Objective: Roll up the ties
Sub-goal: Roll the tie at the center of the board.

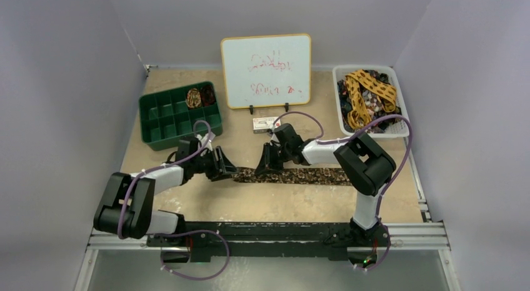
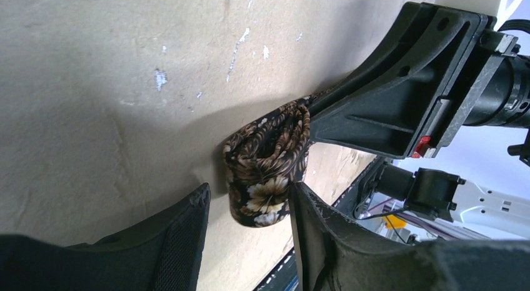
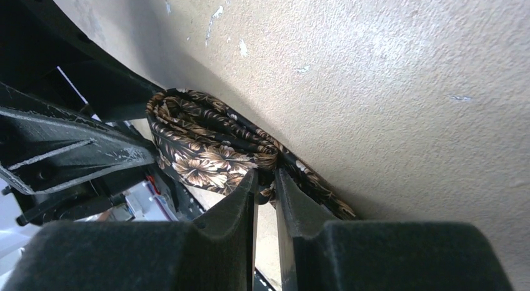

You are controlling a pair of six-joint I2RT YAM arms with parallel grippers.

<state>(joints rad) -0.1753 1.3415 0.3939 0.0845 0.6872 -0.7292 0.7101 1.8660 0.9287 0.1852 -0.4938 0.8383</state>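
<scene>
A brown floral tie [image 1: 306,176] lies flat across the table's middle, its left end rolled into a loose coil [image 2: 269,153]. My left gripper [image 2: 249,188] is open around the coil's near end. The coil touches one finger [image 2: 312,235], and a gap shows at the other finger [image 2: 184,235]. My right gripper [image 3: 265,172] is shut on the tie [image 3: 206,147], pinching a fold right beside the coil. In the top view, the left gripper [image 1: 230,171] and the right gripper [image 1: 264,169] face each other over the tie's left end.
A green compartment tray [image 1: 164,119] at the back left holds two rolled ties [image 1: 194,97]. A white bin [image 1: 400,100] at the back right holds a heap of ties [image 1: 369,94], mustard and dark. A whiteboard [image 1: 265,69] and a small box [image 1: 264,123] stand behind the grippers.
</scene>
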